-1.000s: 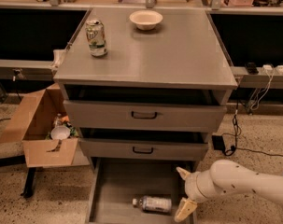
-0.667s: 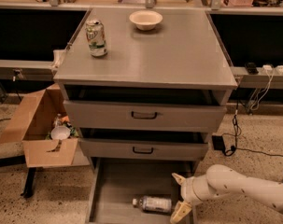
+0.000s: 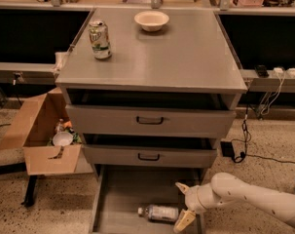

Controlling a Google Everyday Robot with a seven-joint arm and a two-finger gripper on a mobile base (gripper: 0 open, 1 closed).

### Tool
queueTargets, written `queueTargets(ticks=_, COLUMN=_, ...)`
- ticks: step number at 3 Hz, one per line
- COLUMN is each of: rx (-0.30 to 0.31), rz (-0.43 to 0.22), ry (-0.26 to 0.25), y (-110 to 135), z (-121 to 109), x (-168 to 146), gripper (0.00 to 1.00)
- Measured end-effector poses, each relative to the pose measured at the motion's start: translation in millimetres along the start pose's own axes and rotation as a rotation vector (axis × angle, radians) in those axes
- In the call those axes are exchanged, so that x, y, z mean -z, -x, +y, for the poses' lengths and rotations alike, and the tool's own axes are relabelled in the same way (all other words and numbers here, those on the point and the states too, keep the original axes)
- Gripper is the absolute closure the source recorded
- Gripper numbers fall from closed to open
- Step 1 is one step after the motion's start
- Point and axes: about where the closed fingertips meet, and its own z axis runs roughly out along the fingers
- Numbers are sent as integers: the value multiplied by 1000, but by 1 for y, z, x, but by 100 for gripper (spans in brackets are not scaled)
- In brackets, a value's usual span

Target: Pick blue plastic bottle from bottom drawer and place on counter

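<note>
Two pale fingers of the hand (image 3: 184, 204) stand spread apart just right of the blue plastic bottle (image 3: 159, 212), which lies on its side in the open bottom drawer (image 3: 121, 191).

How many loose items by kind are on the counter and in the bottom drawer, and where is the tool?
Soda can: 1, on the counter
Bowl: 1, on the counter
Blue plastic bottle: 1, lying in the bottom drawer
Total: 3
Tool: open, just right of the bottle.
</note>
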Motion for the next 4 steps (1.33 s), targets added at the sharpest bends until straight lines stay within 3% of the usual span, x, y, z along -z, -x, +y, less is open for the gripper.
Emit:
queueTargets(ticks=1, rx=5, rz=42, ry=-10, y=-13, z=-7, x=-21, gripper=0)
queueTargets(ticks=2, rx=21, rz=87, ry=22, y=-55, z=-24, x=-85, gripper=0)
queueTargets(ticks=4, rx=-4, rz=132, ry=42, y=-108, z=-51, x=-153, gripper=0)
